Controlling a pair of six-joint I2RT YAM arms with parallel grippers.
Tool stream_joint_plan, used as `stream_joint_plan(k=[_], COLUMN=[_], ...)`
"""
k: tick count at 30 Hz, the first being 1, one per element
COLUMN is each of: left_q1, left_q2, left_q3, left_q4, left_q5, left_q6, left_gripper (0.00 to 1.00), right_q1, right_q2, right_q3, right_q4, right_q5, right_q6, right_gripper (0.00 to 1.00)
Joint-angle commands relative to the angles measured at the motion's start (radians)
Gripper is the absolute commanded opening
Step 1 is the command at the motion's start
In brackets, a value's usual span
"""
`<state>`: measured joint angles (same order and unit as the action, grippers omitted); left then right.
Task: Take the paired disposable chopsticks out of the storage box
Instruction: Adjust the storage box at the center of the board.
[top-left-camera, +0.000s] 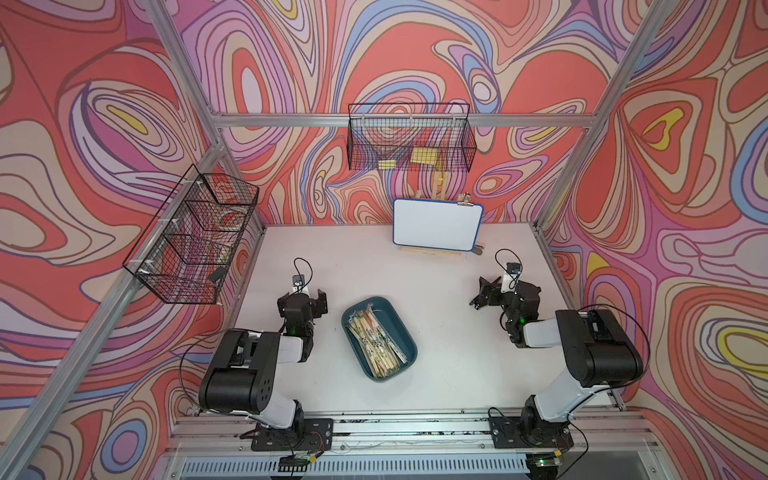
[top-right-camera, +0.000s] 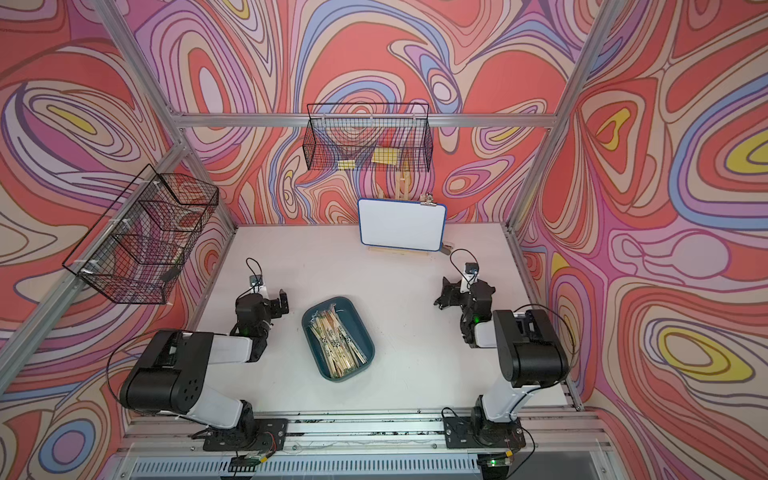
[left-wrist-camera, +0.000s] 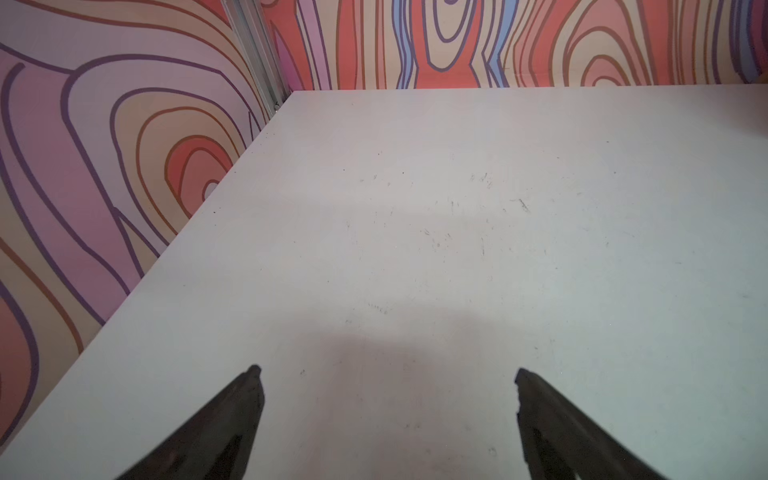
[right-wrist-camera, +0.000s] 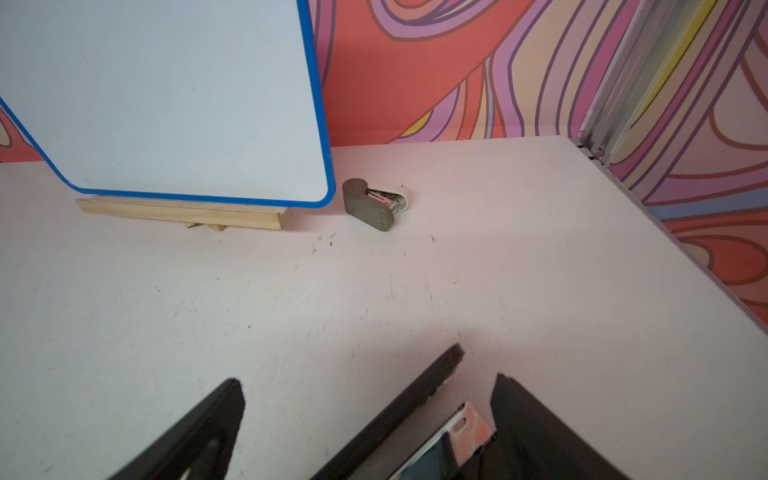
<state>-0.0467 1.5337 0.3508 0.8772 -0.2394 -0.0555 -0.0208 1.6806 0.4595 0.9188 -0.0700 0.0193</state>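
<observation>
The storage box (top-left-camera: 388, 318) (top-right-camera: 351, 322), a dark teal tray, lies on the white table midway between the two arms. Inside it the paired disposable chopsticks (top-left-camera: 376, 345) (top-right-camera: 336, 345) lie heaped in clear sleeves. My left gripper (top-left-camera: 302, 298) (top-right-camera: 264, 300) (left-wrist-camera: 388, 370) hovers left of the box, open and empty over bare table. My right gripper (top-left-camera: 483, 294) (top-right-camera: 446, 297) (right-wrist-camera: 368, 380) hangs well right of the box, jaws wide apart. A black stapler-like tool (right-wrist-camera: 415, 399) with a shiny metal part sits between its fingers, close to one and clear of the other.
A blue-framed whiteboard (top-left-camera: 436, 224) (right-wrist-camera: 166, 95) stands on a wooden easel at the back of the table, a small brown stapler (right-wrist-camera: 372, 203) beside it. Black wire baskets hang on the left frame (top-left-camera: 193, 237) and on the back wall (top-left-camera: 409, 139).
</observation>
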Motion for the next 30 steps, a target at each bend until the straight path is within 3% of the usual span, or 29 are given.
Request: stream_joint_plan(k=[1, 17, 22, 26, 30], left_q1=[-0.004, -0.004, -0.002, -0.001, -0.002], left_q2=[0.010, 0.011, 0.009, 0.006, -0.040], left_q3=[0.017, 0.019, 0.016, 0.011, 0.005], left_q4=[0.036, 0.032, 0.036, 0.041, 0.019], left_q5=[-0.011, -0.009, -0.001, 0.000, -0.002], left_q6=[0.013, 0.009, 0.009, 0.009, 0.011], left_gripper=[0.99, 1.00, 1.00, 1.00, 1.00], right_q1=[-0.006, -0.007, -0.007, -0.008, -0.007], right_q2=[0.015, 0.013, 0.008, -0.036, -0.152], right_q3=[0.010, 0.015, -0.016, -0.052, -0.057], right_q4=[0.025, 0.017, 0.073, 0.099, 0.006], right_q5=[0.006, 0.032, 0.129, 0.188, 0.193], right_q6=[-0.006, 0.003, 0.045, 0.064, 0.062], right_gripper=[0.98, 0.98, 0.98, 0.98, 0.98])
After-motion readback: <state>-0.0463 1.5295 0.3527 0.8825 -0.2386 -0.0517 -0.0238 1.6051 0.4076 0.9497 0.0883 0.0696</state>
